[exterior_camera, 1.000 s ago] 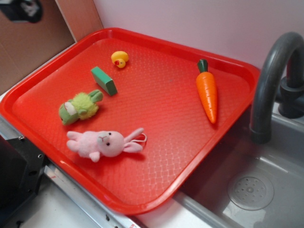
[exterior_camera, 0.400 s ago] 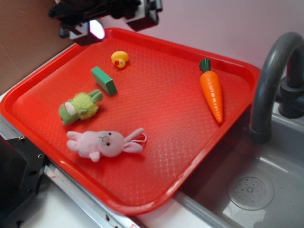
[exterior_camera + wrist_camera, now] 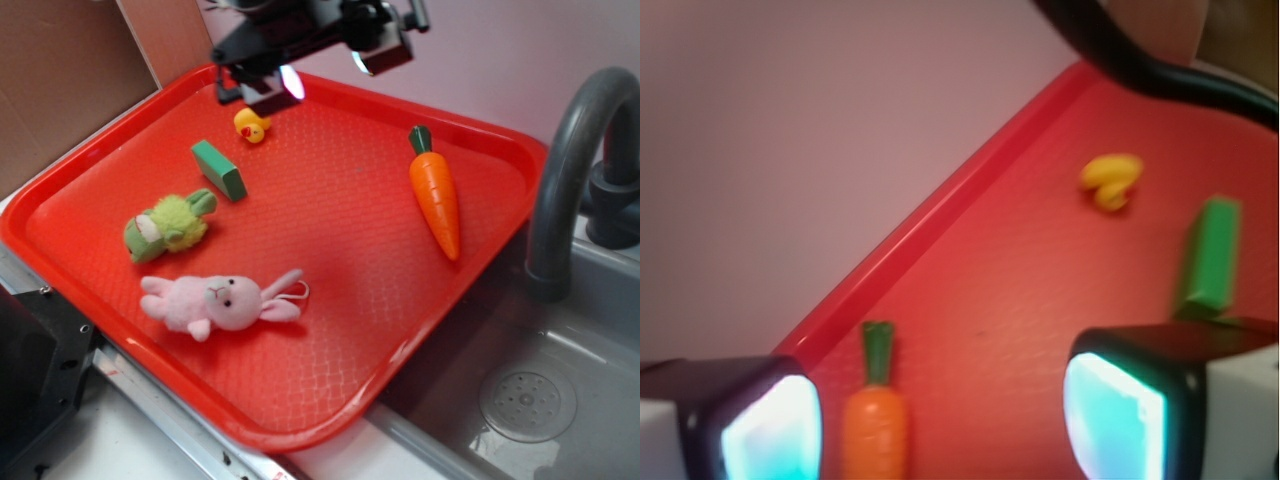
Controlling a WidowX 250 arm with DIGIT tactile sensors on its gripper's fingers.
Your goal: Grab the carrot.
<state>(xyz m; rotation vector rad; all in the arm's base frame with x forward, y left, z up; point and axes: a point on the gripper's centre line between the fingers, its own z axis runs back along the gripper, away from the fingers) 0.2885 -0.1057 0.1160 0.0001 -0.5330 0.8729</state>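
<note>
Red tray [image 3: 420, 330] beside a sink [image 3: 560, 390]; above its far edge the gripper [image 3: 318, 62] hangs open and empty. Well off to its side lies the carrot [image 3: 436, 196], untouched on the tray.

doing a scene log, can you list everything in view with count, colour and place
tray: 1, red, on the counter beside the sink
carrot: 1, orange with green top, right part of tray
duck: 1, yellow, back of tray
block: 1, green, left of centre, in front of the duck
frog plush: 1, green, left part of tray
bunny: 1, pink, front left of tray
faucet: 1, grey, right of tray
sink: 1, grey, lower right
pincer: 1, black, above the back edge of tray, open and empty
</note>
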